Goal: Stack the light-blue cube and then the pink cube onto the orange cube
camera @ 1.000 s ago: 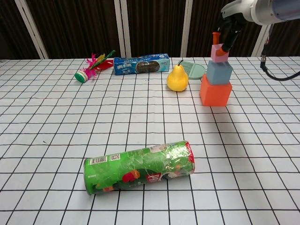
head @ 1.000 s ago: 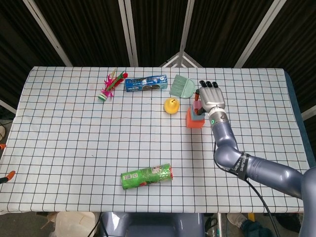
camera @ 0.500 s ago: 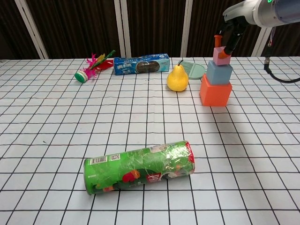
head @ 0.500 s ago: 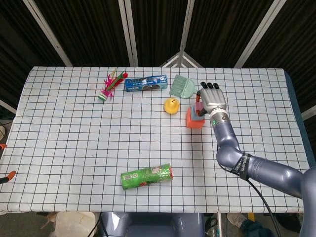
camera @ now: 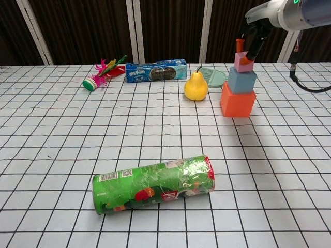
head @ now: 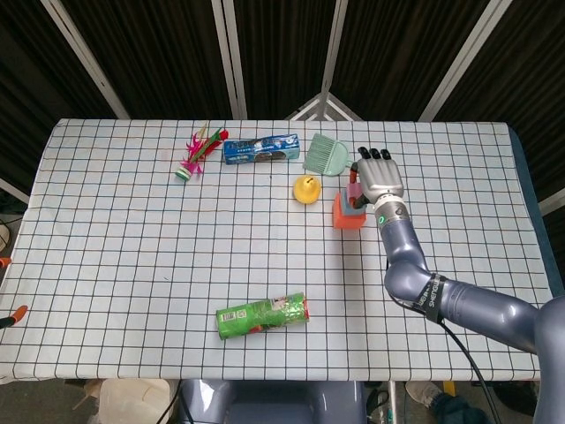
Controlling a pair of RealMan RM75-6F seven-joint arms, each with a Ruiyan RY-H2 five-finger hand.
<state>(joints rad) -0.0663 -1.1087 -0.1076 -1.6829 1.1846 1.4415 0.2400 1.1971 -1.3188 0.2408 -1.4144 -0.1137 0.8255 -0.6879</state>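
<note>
The orange cube (camera: 238,103) stands on the table at the back right, and the light-blue cube (camera: 242,80) sits on top of it. The small pink cube (camera: 241,61) rests slightly tilted on the light-blue one. My right hand (camera: 252,42) hangs over the stack from above and pinches the pink cube between its fingertips. In the head view the right hand (head: 378,177) covers only a small part of the stack. The orange cube (head: 346,217), part of the light-blue cube (head: 354,207) and part of the pink cube (head: 352,189) show there. My left hand's fingertips show at the left edge of the head view.
A yellow pear (camera: 196,86) stands just left of the stack, with a green brush (camera: 213,76) behind it. A blue cookie box (camera: 156,71) and a feathered shuttlecock (camera: 100,75) lie along the far edge. A green can (camera: 154,183) lies on its side near the front.
My right hand with the pink cube has shifted a little to the right and settled lower on the light-blue cube. Nothing else moved.
</note>
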